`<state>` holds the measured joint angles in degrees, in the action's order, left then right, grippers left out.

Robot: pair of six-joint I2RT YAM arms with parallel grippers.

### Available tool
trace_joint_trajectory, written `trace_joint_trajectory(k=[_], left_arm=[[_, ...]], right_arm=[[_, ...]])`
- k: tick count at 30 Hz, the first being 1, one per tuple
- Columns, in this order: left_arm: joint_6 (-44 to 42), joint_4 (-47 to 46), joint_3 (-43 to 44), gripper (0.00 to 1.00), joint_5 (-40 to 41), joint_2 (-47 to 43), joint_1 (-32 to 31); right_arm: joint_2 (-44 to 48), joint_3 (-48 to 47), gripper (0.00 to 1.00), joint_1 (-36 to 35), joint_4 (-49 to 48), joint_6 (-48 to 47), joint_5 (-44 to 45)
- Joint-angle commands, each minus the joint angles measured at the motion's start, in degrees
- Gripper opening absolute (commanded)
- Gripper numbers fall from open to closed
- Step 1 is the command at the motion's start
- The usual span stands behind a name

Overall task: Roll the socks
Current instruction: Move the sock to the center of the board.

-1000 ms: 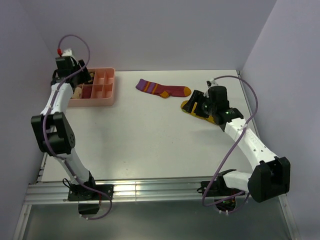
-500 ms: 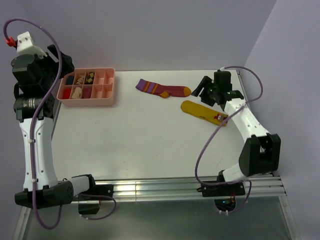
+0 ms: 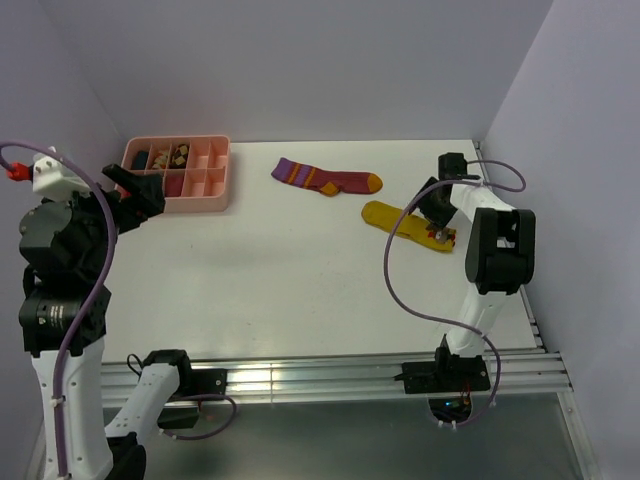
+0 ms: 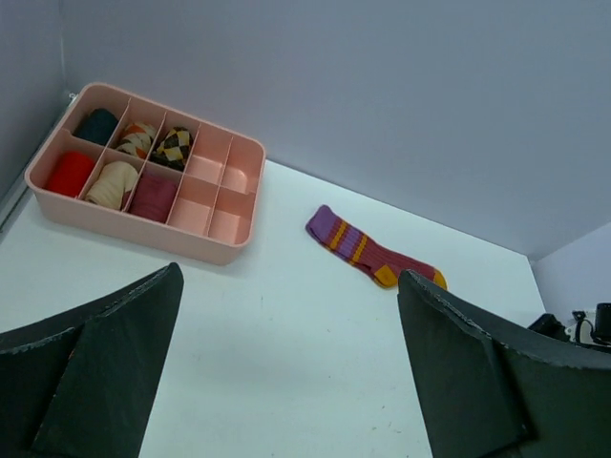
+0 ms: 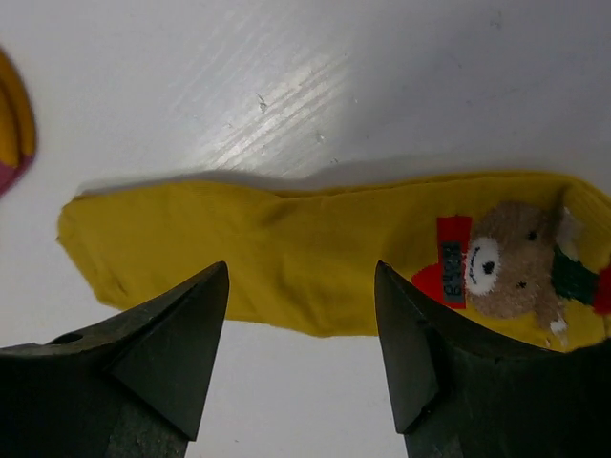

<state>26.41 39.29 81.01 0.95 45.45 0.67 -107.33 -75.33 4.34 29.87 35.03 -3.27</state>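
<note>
The right fingers point(image 5: 162, 363) stand wide apart with nothing between them, hanging low over the yellow sock point(image 5: 286, 258); whether they touch it I cannot tell. That sock lies flat on the white counter point(image 3: 300, 290) at the right side, its long axis running from far-left to near-right. Its plain rounded end points left and the end with the small bear picture point(image 5: 506, 262) points right. In the right wrist view the fingertips frame the plain middle stretch, with the bear just outside the right-hand tip.

Just beyond the yellow sock, towards the far left, lies the maroon sock point(image 3: 325, 178), also flat, apart from the yellow one. Its long axis runs nearly left to right, purple cuff to the left and orange toe to the right, the toe end closest to the yellow sock's plain end.

The left fingers point(image 4: 105, 363) are also spread wide and hold nothing. They are raised high at the left side, pointing nearly level out across the counter from well above it. Below them, at the far-left corner, sits a pink tray point(image 4: 134, 232) with divided compartments. Its left compartments hold rolled socks, among them a brown-and-tan checked roll point(image 4: 174, 146); the right compartments show bare pink.
</note>
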Motion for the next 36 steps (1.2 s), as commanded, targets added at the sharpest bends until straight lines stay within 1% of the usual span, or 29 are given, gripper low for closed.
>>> trace_joint_trajectory(k=[1,4,7,8,9,10,12,13,14,15,16,17,18,20,21,23,24,27,28,30,31,32,33,34,36], left_arm=[[2.42,0.35,-4.71,0.99,0.99,-1.85,-0.23],[3.28,-0.61,-7.79,0.99,0.98,-3.34,-0.23],[3.82,-1.76,-10.6,0.96,-0.42,-4.4,-0.14],[3.73,-2.02,-11.4,0.95,-0.42,-4.58,-0.23],[3.56,-2.11,-12.8,0.95,-0.42,-4.67,-0.23],[3.3,-2.11,-13.33,0.95,-0.42,-4.67,-0.23],[3.03,-2.11,-14.56,0.95,-0.42,-4.58,-0.23],[2.86,-2.2,-14.83,0.95,-0.42,-4.41,-0.14],[2.85,-2.29,-14.92,0.95,-1.55,-4.32,-0.14],[2.33,-2.37,-15.01,0.95,-1.74,-4.06,-0.23],[2.07,-2.72,-15.09,0.95,-2.09,-3.53,-0.23],[1.89,-2.81,-15.18,0.94,-2.18,-3.27,-0.23],[1.1,-3.07,-15.44,0.94,-3.05,-3.0,-0.23],[-0.3,-3.69,-16.23,0.93,-5.07,-2.21,-0.23],[-1.01,-3.87,-16.59,0.93,-6.82,-1.95,-0.23],[-1.27,-4.48,-17.72,0.92,-8.24,-1.42,-0.23],[-1.54,-4.83,-18.25,0.92,-9.9,-1.24,-0.14],[-1.37,-6.33,-19.66,0.91,-12.02,-0.54,-0.14],[-1.28,-6.59,-19.93,0.91,-12.72,-0.28,-0.23],[-1.28,-6.77,-20.63,0.91,-12.99,-0.1,-0.23],[-1.36,-6.68,-20.72,0.91,-12.73,0.07,-0.14],[-1.45,-6.51,-20.81,0.91,-12.47,0.08,-1.53],[-1.89,-5.98,-20.81,0.91,-12.12,0.16,-2.07],[-2.15,-5.72,-20.81,0.91,-11.85,0.08,-2.25],[-2.77,-5.36,-20.9,0.91,-10.71,-0.1,-2.86]], right_arm=[[-2.79,-2.11,0.69,-0.56,3.0,-0.93,-0.85],[-3.06,0.18,0.68,-2.13,3.79,0.39,-2.18],[-1.49,3.87,0.68,-4.25,3.97,2.67,-3.15],[-0.87,4.83,0.68,-7.64,3.8,3.81,-3.76],[0.79,7.63,0.68,-9.07,2.4,5.13,-4.37],[1.59,9.05,0.68,-12.3,1.43,8.53,-5.86],[3.78,13.16,0.68,-16.18,-2.77,12.76,-7.54],[4.14,14.15,0.68,-18.12,-4.28,17.4,-8.59],[4.32,14.94,0.67,-20.05,-6.12,19.62,-9.64],[4.32,15.47,0.66,-23.73,-9.01,21.64,-11.39],[4.32,15.04,0.66,-25.68,-10.08,24.62,-11.58],[4.15,14.17,0.66,-27.52,-10.61,25.35,-11.5],[3.71,11.2,0.66,-30.93,-10.53,25.27,-10.28],[3.44,7.15,0.66,-33.59,-9.31,22.29,-8.61],[3.53,3.47,0.66,-35.26,-7.82,20.8,-7.12],[4.32,0.72,0.66,-35.98,-6.84,15.62,-5.97],[5.63,0.62,0.66,-36.07,-5.88,13.77,-5.26],[8.44,2.11,0.66,-36.07,-3.6,4.9,0.79],[8.97,2.81,0.65,-36.15,-3.24,0.09,2.72],[9.68,4.84,0.64,-36.16,-2.28,-5.03,3.18],[9.77,5.45,0.63,-36.16,-2.36,-10.1,2.05],[9.94,6.07,0.6,-36.16,-2.71,-12.94,0.3],[9.95,5.81,0.55,-36.16,-2.45,-15.84,-0.33],[9.95,5.55,0.55,-36.33,-2.36,-19.78,-0.34],[10.39,4.23,0.55,-37.56,-3.75,-22.79,1.07]])
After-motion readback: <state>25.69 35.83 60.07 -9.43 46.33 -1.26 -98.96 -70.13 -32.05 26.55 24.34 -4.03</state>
